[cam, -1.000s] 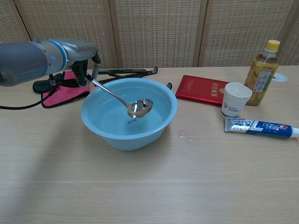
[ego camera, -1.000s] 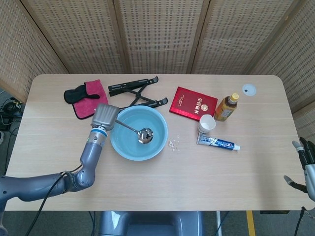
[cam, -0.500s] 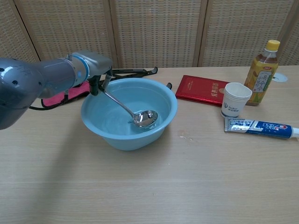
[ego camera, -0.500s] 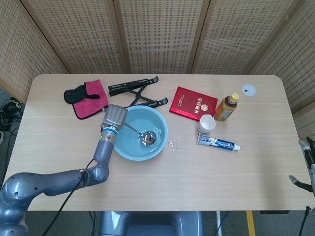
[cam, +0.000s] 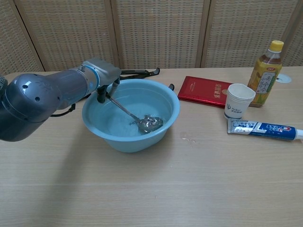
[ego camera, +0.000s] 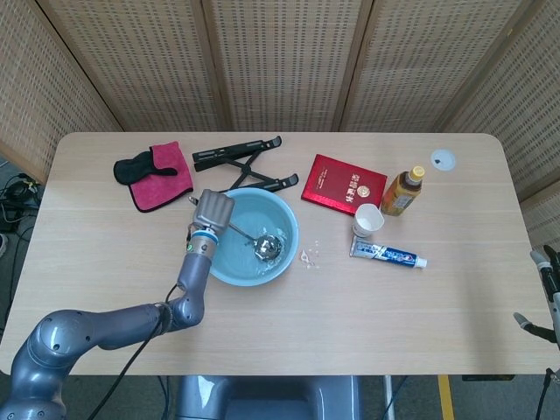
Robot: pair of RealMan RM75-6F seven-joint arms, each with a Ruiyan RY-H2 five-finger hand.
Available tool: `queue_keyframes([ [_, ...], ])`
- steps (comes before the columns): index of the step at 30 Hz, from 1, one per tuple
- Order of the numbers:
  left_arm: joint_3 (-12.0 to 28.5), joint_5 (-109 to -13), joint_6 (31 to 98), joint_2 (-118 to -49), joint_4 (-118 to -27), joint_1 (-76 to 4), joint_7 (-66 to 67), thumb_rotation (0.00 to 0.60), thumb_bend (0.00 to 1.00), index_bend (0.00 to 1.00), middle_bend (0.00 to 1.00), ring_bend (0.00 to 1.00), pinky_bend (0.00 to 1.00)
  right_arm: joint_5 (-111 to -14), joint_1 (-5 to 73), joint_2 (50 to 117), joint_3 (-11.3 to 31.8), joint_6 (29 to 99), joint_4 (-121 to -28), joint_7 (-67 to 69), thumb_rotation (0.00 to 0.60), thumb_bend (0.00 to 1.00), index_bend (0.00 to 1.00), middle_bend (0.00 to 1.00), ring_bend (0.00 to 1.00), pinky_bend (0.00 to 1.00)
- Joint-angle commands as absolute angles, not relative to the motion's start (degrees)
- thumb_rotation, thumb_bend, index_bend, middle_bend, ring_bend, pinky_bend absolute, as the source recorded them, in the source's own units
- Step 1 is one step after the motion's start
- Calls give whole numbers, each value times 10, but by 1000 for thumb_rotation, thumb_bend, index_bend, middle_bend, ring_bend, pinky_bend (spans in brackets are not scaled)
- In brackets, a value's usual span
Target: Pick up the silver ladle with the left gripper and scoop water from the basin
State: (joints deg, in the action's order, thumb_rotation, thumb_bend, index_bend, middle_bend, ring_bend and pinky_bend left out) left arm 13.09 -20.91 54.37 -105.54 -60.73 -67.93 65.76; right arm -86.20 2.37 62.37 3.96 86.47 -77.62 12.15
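Note:
A light blue basin holding water stands left of the table's middle. My left hand hovers over the basin's left rim and grips the handle of the silver ladle. The ladle slants down to the right, and its bowl lies low in the water near the basin's right side. My right hand shows only partly at the right edge of the head view, off the table, holding nothing, fingers apart.
Behind the basin lie a black folding stand and a pink cloth with a black item. To the right are a red booklet, a tea bottle, a paper cup and a toothpaste tube.
My left hand has moved right over the basin's rim and lowered. The ladle's bowl has dropped from above the water into it and shifted right.

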Motion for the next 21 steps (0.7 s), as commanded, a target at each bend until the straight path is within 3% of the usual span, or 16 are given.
queue_keyframes([
  [1, 134, -216, 543, -1056, -606, -678, 650, 600, 700, 745, 929, 896, 1000, -861, 24, 624, 40, 864, -776, 122, 600, 0, 0, 0, 0, 0],
  [10, 147, -229, 545, -1033, -635, -671, 623, 600, 699, 752, 929, 896, 1000, -861, 25, 622, 41, 864, -783, 116, 600, 0, 0, 0, 0, 0],
  [21, 167, -187, 572, -925, -779, -676, 650, 600, 699, 752, 929, 895, 1000, -864, 28, 617, 43, 867, -815, 88, 600, 0, 0, 0, 0, 0],
])
